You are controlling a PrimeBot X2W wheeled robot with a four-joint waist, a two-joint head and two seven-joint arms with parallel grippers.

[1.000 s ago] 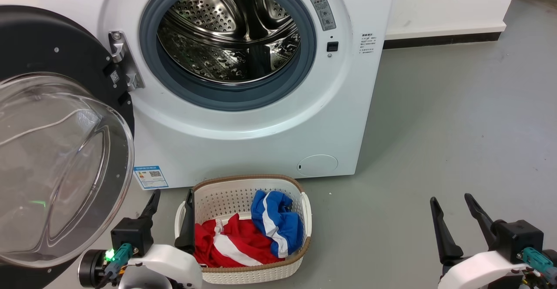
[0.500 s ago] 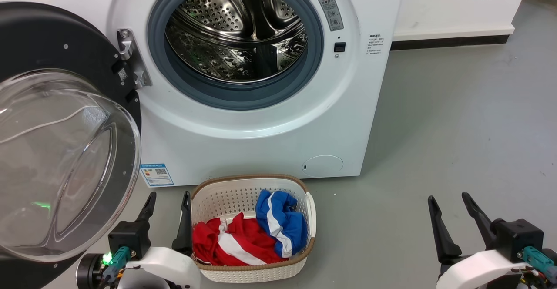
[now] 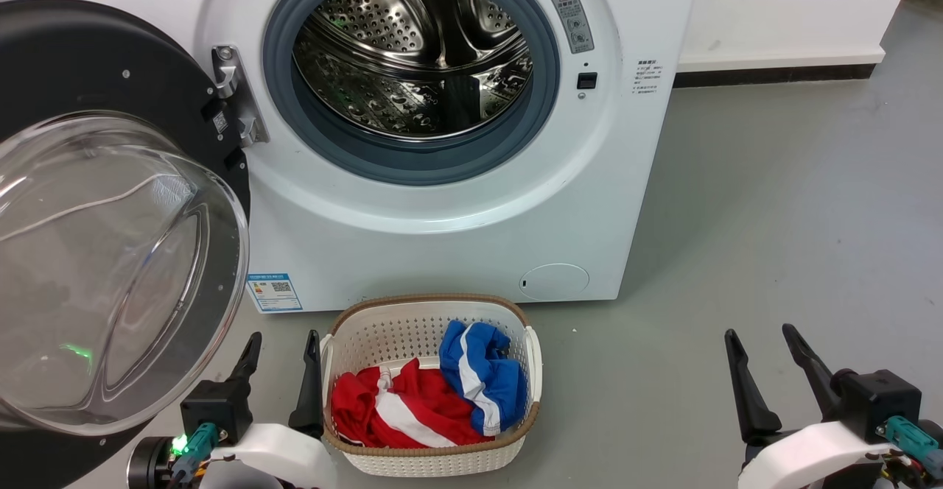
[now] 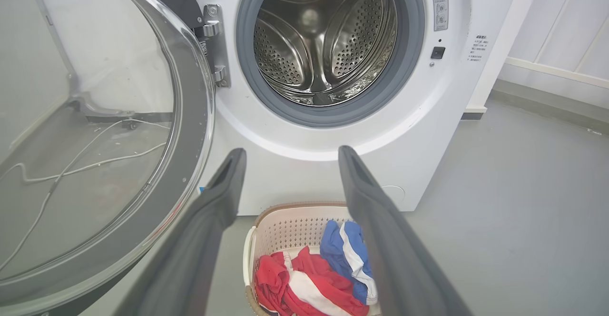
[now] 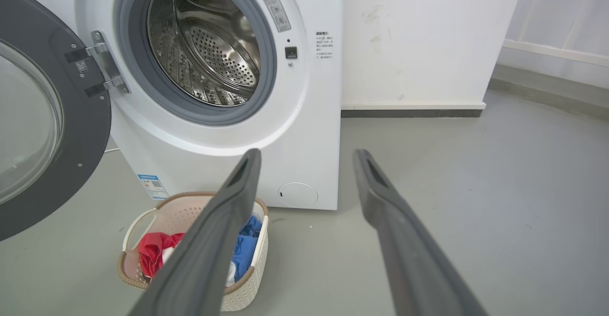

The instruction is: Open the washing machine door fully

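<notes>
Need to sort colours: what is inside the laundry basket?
A red-and-white garment and a blue-and-white garment lie in the basket. Anything beneath them is hidden.

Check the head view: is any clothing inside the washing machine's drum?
No, the steel drum shows bare perforated metal, while the red and blue clothes lie in the white basket on the floor.

I can make out no word or number. On the washer, at the upper right of its front, a grey label bears a red warning triangle above two round pictograms. Beside it, the small print is too fine to read. A blue sticker low on the front carries a QR code. A small QR tag sits on the door.
</notes>
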